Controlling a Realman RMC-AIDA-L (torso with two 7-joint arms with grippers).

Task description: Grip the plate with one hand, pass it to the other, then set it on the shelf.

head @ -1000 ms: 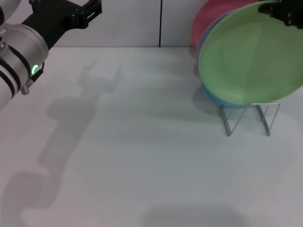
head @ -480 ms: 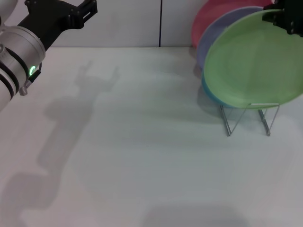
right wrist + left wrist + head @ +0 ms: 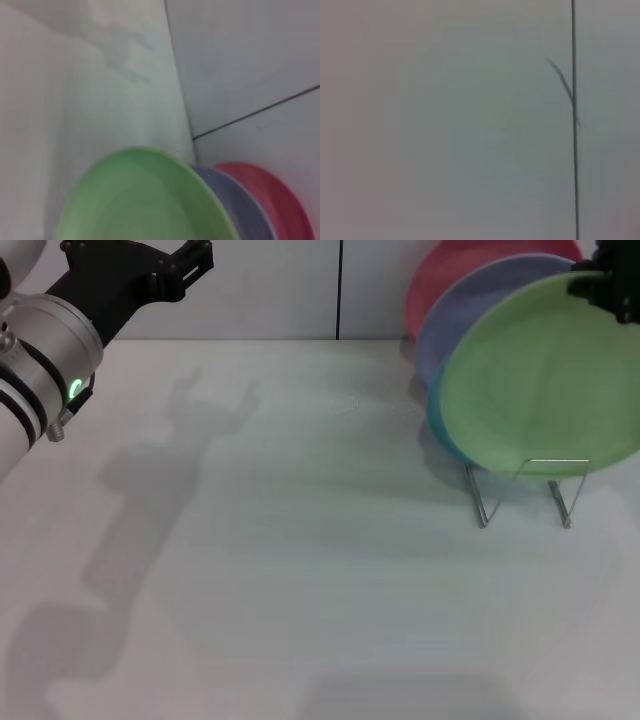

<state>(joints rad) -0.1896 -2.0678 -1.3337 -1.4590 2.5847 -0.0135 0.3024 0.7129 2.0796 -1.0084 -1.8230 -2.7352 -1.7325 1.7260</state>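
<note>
The light green plate (image 3: 545,380) stands almost upright over the front of the silver wire shelf (image 3: 525,490) at the right. Its lower edge is just at the top of the wire dividers. My right gripper (image 3: 612,285) is shut on the plate's upper rim at the top right edge of the head view. The plate also shows in the right wrist view (image 3: 145,200). My left gripper (image 3: 185,265) is raised at the top left, open and empty, far from the plate. Its wrist ring glows green. The left wrist view shows only wall.
A lavender plate (image 3: 470,305), a pink plate (image 3: 445,275) and a teal-blue plate (image 3: 437,420) stand in the shelf behind the green one. The white table (image 3: 300,570) spreads in front of the shelf. A wall with a dark seam (image 3: 340,290) lies behind.
My right gripper has carried the green plate to the right and a little lower, closer against the plates in the shelf. The left arm has barely shifted.
</note>
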